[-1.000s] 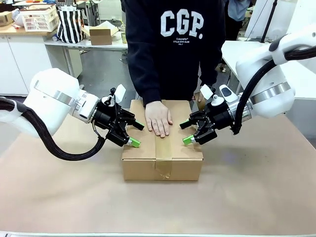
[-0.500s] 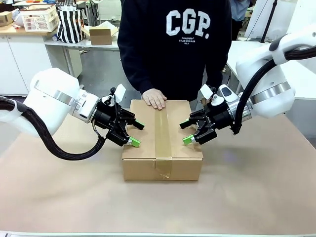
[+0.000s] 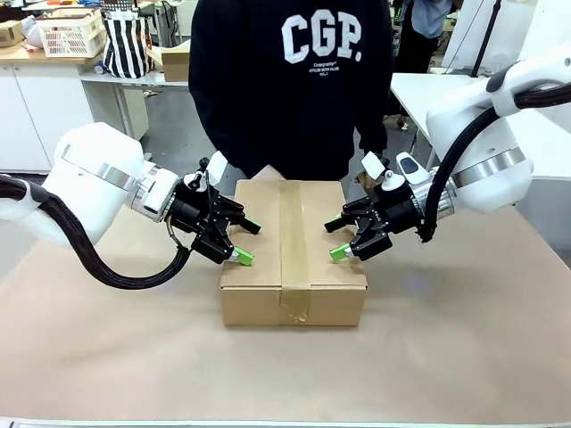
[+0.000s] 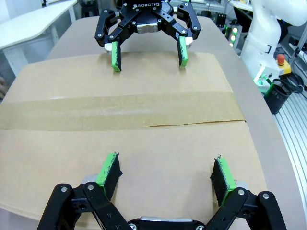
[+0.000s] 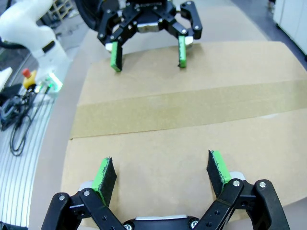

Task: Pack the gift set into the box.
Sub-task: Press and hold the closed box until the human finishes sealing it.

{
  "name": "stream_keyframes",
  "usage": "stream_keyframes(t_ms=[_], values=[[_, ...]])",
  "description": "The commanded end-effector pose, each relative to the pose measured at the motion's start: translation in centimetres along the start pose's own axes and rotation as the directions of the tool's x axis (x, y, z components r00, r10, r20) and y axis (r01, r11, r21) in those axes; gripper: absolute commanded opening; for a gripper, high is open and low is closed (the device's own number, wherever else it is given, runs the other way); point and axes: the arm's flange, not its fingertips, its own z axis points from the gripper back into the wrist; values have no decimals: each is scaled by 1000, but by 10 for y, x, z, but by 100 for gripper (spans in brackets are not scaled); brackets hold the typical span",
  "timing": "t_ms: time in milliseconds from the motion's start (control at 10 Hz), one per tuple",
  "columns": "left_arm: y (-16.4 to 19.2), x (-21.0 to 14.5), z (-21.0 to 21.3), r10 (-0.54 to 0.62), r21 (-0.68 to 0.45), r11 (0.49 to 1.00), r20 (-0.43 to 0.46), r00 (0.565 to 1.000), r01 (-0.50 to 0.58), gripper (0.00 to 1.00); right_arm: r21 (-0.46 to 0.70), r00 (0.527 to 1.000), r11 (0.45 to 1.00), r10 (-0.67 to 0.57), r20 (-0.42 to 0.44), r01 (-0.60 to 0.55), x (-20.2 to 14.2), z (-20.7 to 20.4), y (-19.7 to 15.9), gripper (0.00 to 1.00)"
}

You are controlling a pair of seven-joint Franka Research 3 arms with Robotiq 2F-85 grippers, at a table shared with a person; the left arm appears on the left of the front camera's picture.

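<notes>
While the box (image 3: 293,252) sits closed mid-desk (image 3: 464,357), its tape strip (image 3: 292,241) and long axis running near to far, the left tool (image 3: 239,239) hovers spread over its left edge and the right tool (image 3: 342,237) spread over its right edge, pads facing inward.

counter (image 3: 464,357): wide and flat, covered in plain brown paper | on it: the box (image 3: 259,299), a big brown cardboard one, in the middle near the far edge | box top: flaps shut, tape strip (image 3: 292,232) down the middle
</notes>
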Motion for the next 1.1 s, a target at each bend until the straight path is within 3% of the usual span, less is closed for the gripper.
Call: stream_keyframes(t_ms=[0,1000], values=[[-1,-2,0,9,2,1000,11,1000,-9,100,-6,1000,1000,-6,-4,6,-2,-1,1,100],[-1,-2,0,9,2,1000,11,1000,-9,100,-6,1000,1000,-6,-4,6,-2,-1,1,100]])
